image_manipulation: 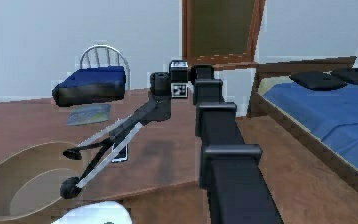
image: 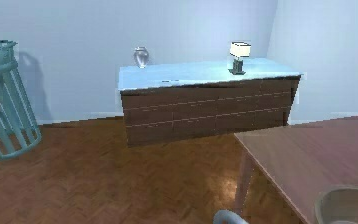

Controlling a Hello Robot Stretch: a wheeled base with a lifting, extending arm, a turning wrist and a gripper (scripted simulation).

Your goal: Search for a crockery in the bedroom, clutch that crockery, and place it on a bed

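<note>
Flat grey-blue object on tabletop (image_manipulation: 27, 128) between tan bowl (image_manipulation: 19, 182) and blue-cushioned chair (image_manipulation: 91, 84)

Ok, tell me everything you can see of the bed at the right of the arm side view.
The bed stands at the arm side view's right, its head end toward the pale back wall. Its frame looks like brown wood, with a low headboard and a side rail along the near edge. A smooth blue cover lies flat over the top, and two dark pillows rest at the head end. The bed lies to the right of the brown table.
</note>
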